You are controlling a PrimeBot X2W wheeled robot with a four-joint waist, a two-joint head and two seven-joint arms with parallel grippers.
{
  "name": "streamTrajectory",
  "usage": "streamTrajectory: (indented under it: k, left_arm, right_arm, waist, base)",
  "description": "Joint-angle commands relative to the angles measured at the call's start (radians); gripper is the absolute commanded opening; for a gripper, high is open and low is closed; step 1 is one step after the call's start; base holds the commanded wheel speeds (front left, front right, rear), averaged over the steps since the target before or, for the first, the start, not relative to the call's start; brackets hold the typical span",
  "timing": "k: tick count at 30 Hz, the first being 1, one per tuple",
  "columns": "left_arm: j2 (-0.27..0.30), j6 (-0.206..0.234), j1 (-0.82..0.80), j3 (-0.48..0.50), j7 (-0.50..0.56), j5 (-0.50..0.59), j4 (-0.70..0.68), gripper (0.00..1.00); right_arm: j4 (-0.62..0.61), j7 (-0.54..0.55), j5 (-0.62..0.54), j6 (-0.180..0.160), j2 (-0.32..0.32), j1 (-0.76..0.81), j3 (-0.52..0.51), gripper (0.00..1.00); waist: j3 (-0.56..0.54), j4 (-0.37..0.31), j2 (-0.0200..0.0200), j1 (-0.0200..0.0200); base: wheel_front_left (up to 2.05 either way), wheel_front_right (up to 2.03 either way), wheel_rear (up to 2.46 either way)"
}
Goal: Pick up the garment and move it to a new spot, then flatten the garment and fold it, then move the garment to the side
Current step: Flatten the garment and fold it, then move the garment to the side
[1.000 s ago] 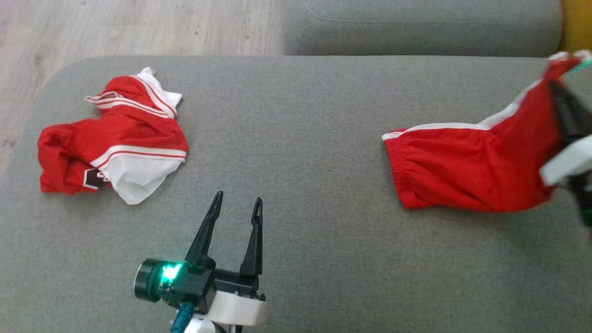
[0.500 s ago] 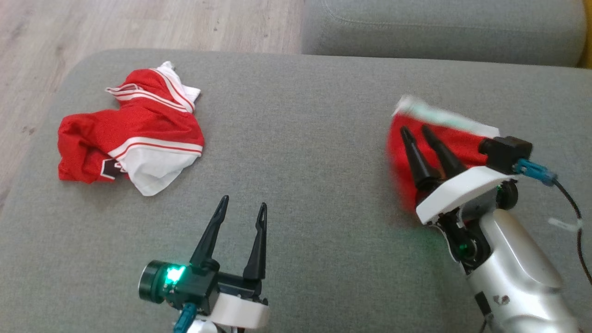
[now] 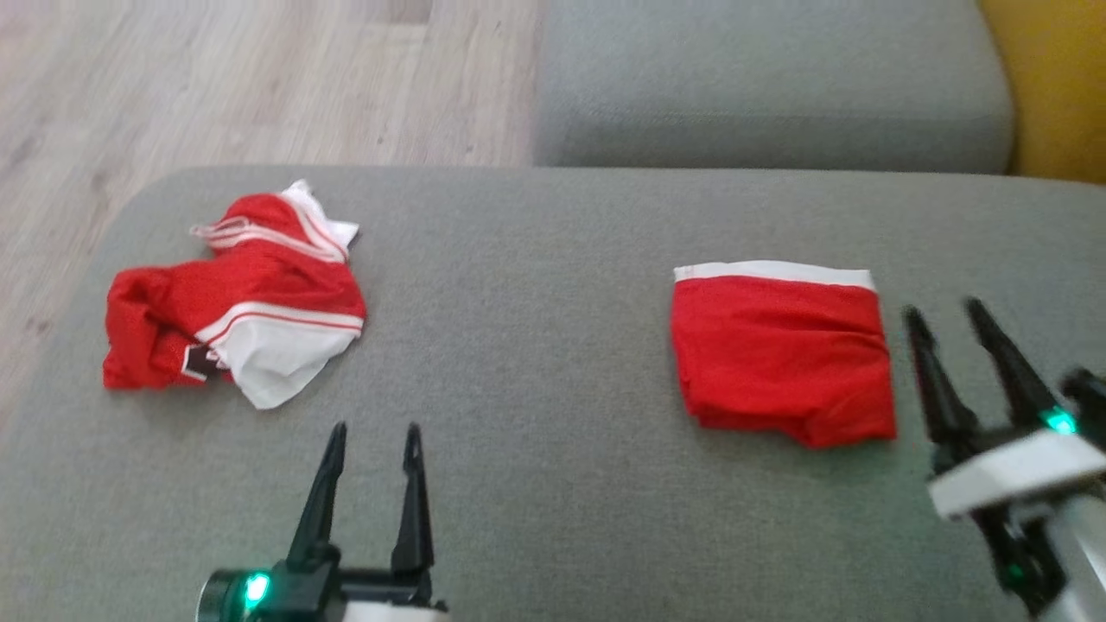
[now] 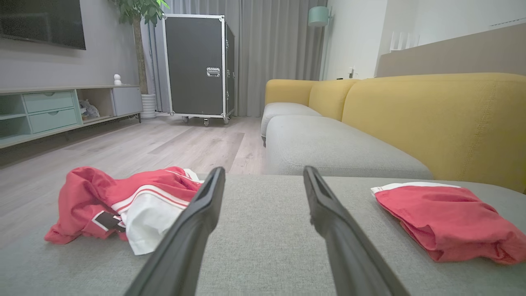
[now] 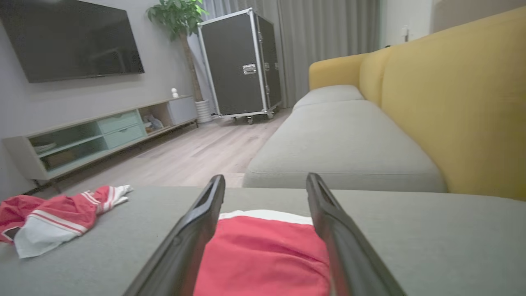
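Fold looks done; the side move is ours next.
The folded garment [image 3: 782,350] lies flat on the grey seat cushion [image 3: 536,285]; our right gripper [image 3: 942,308] hovers just right of it, jaws wide apart and empty, and our left gripper [image 3: 376,428], well to its left, likewise. To move it aside we should pinch all layers at one edge and slide low, keeping the fold.
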Motion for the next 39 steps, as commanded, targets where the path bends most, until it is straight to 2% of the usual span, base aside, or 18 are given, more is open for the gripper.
streamTrajectory:
  k: [1, 9, 14, 27, 39]
  left_arm:
    - [0.002, 0.009, -0.011, 0.046, -0.005, 0.004, -0.043, 1.0]
    - [0.003, 0.009, 0.095, 0.084, -0.005, 0.024, -0.067, 1.0]
    - [0.0, 0.002, 0.149, 0.107, -0.005, 0.028, -0.085, 1.0]
    - [-0.004, -0.029, 0.146, 0.126, -0.005, 0.068, -0.087, 1.0]
    - [-0.009, -0.033, 0.136, 0.142, -0.005, 0.078, -0.087, 1.0]
  right_arm:
    - [-0.05, -0.013, -0.037, -0.001, -0.014, 0.029, -0.043, 1.0]
    - [-0.111, -0.013, -0.163, -0.001, 0.061, 0.226, -0.152, 1.0]
    - [-0.163, -0.013, -0.198, -0.001, 0.113, 0.307, -0.171, 1.0]
    - [-0.165, -0.013, -0.236, -0.001, 0.146, 0.335, -0.154, 1.0]
    - [-0.157, -0.013, -0.236, -0.001, 0.165, 0.338, -0.166, 1.0]
  waist:
    - [-0.023, -0.016, -0.0001, 0.0001]
    - [-0.078, -0.029, -0.0001, 0.0001]
    - [-0.096, -0.04, -0.0001, 0.0001]
    - [-0.101, -0.055, -0.0001, 0.0001]
    - [-0.093, -0.072, -0.0001, 0.0001]
  base:
    - [0.0, 0.0, 0.0]
    - [0.0, 0.0, 0.0]
    - [0.0, 0.0, 0.0]
    - [0.0, 0.0, 0.0]
    - [0.0, 0.0, 0.0]
